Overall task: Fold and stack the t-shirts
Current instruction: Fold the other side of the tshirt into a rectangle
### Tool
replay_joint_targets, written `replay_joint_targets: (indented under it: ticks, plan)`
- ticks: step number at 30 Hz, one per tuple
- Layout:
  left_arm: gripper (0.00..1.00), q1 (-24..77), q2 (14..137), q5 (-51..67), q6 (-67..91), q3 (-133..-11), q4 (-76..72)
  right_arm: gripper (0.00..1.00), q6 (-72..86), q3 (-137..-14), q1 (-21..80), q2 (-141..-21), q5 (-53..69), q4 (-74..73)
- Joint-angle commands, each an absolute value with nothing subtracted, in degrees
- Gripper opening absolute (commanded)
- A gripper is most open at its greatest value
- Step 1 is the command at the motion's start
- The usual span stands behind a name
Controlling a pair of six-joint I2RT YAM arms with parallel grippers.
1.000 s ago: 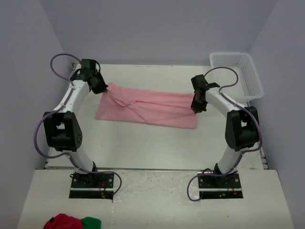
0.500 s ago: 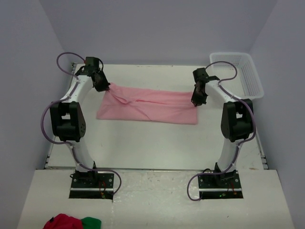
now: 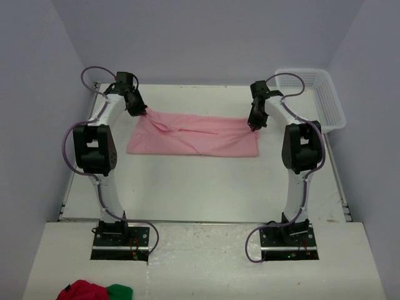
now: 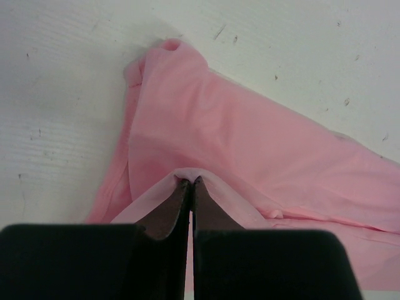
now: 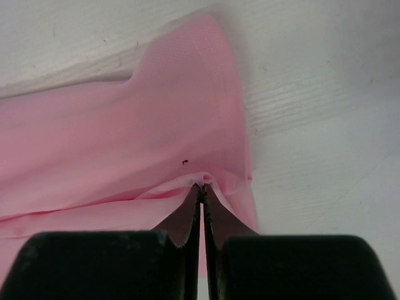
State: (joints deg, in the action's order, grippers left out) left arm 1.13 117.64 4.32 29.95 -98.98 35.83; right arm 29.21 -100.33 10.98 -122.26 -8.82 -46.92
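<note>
Your left claw (image 4: 189,181) was pinched shut on a thin fold of the t-shirt (image 4: 250,144), at its far left corner. Your right claw (image 5: 201,185) was pinched shut the same way near the right edge, nearer to you than the far right corner. In both wrist views the black fingertips met, with a bit of pink cloth squeezed between them.

In the last second you had pushed both arms out toward the back of the table (image 3: 187,187). The shirt went with them. Before that it lay crooked, with its right end hanging nearer to you. Now it lay as a long pink band across the far half of the table, between the two arms. Its near edge ran almost straight from side to side. I think this meant the cloth was pulled flat and square, ready for the next fold. One ridge of loose cloth was left near the left end, just beside your left claw. It may need smoothing so the fold comes out neat.

Nothing lay on top of the shirt. The white basket (image 3: 312,94) sat at the far right corner, well apart from the cloth, just past your right arm. A red and green cloth (image 3: 94,291) lay on the near ledge, behind the arm bases. Both claws were still short of the far edge of the table, so you had room to push further back.
</note>
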Motion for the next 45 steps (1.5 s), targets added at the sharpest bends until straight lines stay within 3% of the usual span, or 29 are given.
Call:
replay_joint_targets:
  ticks: [1,6,15,17,19,20,22,23,24,29,33,36,37,38,39,40,45]
  plan:
    - [0.0,0.62,119.7,6.24,27.42,-103.7,34.01,0.0,27.78,-105.81,10.02,-124.54,-8.44,-50.0]
    - [0.06,0.53,121.81,5.45,27.07,-107.39,34.72,0.0,27.25,-110.91,9.32,-127.97,-8.44,-51.85]
    - [0.04,0.18,123.92,5.54,27.07,-109.34,34.72,0.0,27.33,-112.14,8.0,-127.97,-8.7,-52.12]
    - [0.09,0.0,124.27,5.71,27.33,-109.42,34.37,0.0,26.98,-113.28,7.74,-128.75,-8.09,-52.21]
    - [0.26,0.0,124.45,6.24,27.77,-109.51,33.49,0.0,26.46,-115.73,7.74,-129.55,-6.86,-52.29]
    - [0.48,0.0,124.45,7.55,28.12,-109.69,32.53,0.13,25.85,-116.97,7.65,-130.16,-6.42,-52.29]
    - [0.69,0.0,123.58,8.61,28.21,-108.73,29.99,0.32,24.71,-122.48,7.56,-132.44,-6.06,-53.35]
    - [0.9,0.0,121.57,9.83,27.86,-106.2,25.79,0.34,24.09,-124.43,7.56,-132.97,-6.06,-53.61]
    - [0.99,0.0,120.33,10.28,27.6,-104.87,23.75,0.37,23.65,-126.89,7.56,-133.33,-6.67,-54.05]
    - [1.0,0.0,104.72,8.89,28.64,-90.65,11.97,0.42,20.66,-123.59,7.73,-126.49,-9.76,-51.86]
    - [1.0,0.96,95.82,7.12,30.93,-84.04,12.3,0.43,21.88,-112.79,8.26,-117.44,-8.45,-49.24]
    - [0.94,1.67,92.11,10.8,31.73,-79.99,14.58,0.4,22.41,-101.54,9.05,-110.23,-4.67,-45.19]
    - [0.75,1.67,91.59,12.55,31.82,-78.85,14.85,0.07,22.33,-97.77,9.14,-109.08,-3.09,-44.65]
    - [0.54,1.67,91.32,14.22,31.56,-77.18,15.72,0.0,22.76,-96.52,9.23,-107.68,-0.81,-44.21]
    - [0.21,1.84,91.32,14.59,31.38,-76.3,16.08,0.0,23.63,-94.68,9.23,-107.14,-0.36,-44.73]
    - [0.0,1.93,91.41,14.85,31.38,-75.16,16.34,0.0,24.25,-93.44,9.4,-106.62,0.0,-44.04]
    - [0.0,2.02,95.09,19.07,33.13,-70.23,15.83,0.0,25.57,-94.21,9.76,-108.97,5.87,-45.7]
